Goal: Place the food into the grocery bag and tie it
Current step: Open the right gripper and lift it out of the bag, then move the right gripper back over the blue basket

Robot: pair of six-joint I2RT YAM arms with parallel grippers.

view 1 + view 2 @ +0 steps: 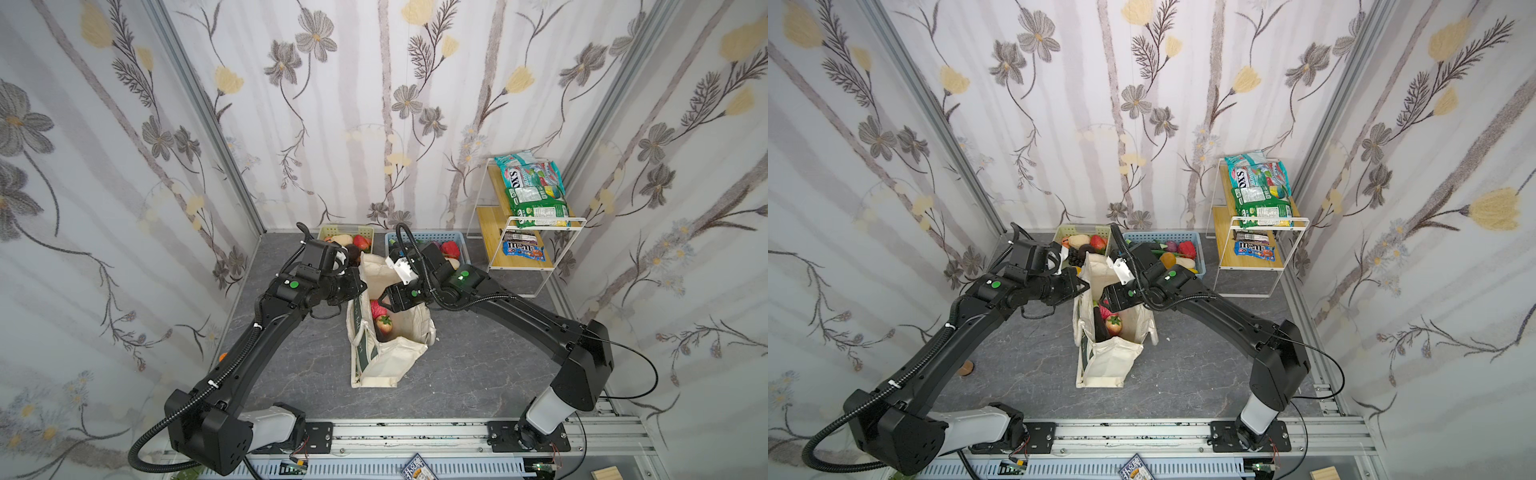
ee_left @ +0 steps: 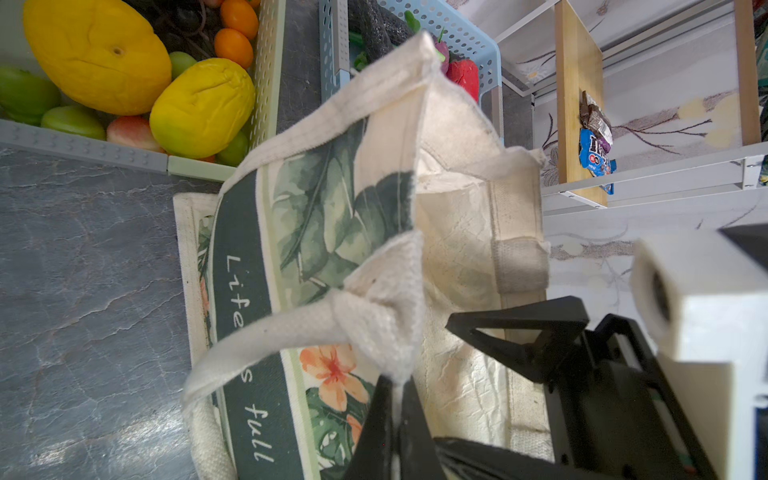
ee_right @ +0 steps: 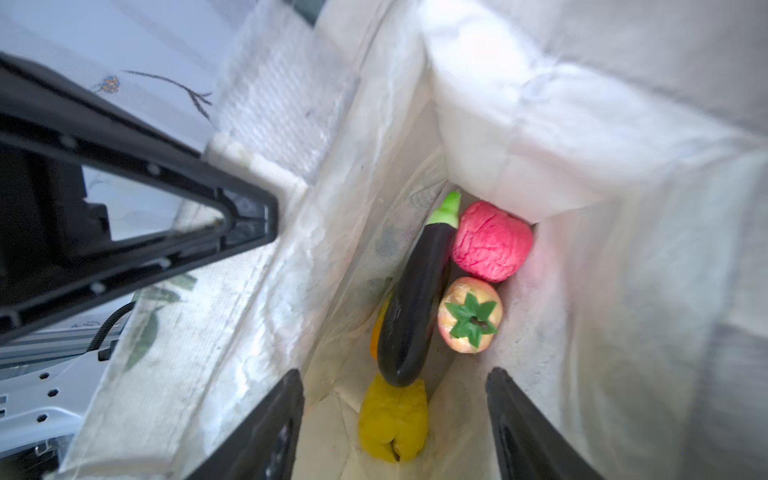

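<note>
The left jaws are shut on a pinch of cream cloth at the rim of the grocery bag [image 2: 316, 199], right where a strap handle [image 2: 266, 345] is sewn on. I judge that hold is there to pull the mouth wide and stop the soft canvas folding in. The bag stands on the worktop [image 1: 478, 365] between the two sets of jaws, its open top directly under the right jaws. The right jaws are spread well apart with nothing between them, just above the mouth and pointing down into it.

Deep below them on the bag's floor lies an eggplant [image 3: 415, 299]. A crinkled pink-red fruit [image 3: 490, 241] and a tomato [image 3: 469, 316] rest against it, and a yellow pepper [image 3: 392, 419] sits under its blunt end.

Beyond the left jaws a pale green basket [image 1: 332, 227] and a blue basket [image 1: 457, 237] hold more food. Snack packets [image 1: 536, 195] sit on a shelf rack [image 1: 494, 241], well apart from both sets of jaws. So packing looks unfinished and the handles are not yet tied.

An orange sliver under the eggplant is too hidden to name. In both top views the right arm covers the bag's far half. The strap cuts across the bag's white lettering. The right wrist view is blurred at its edges.
</note>
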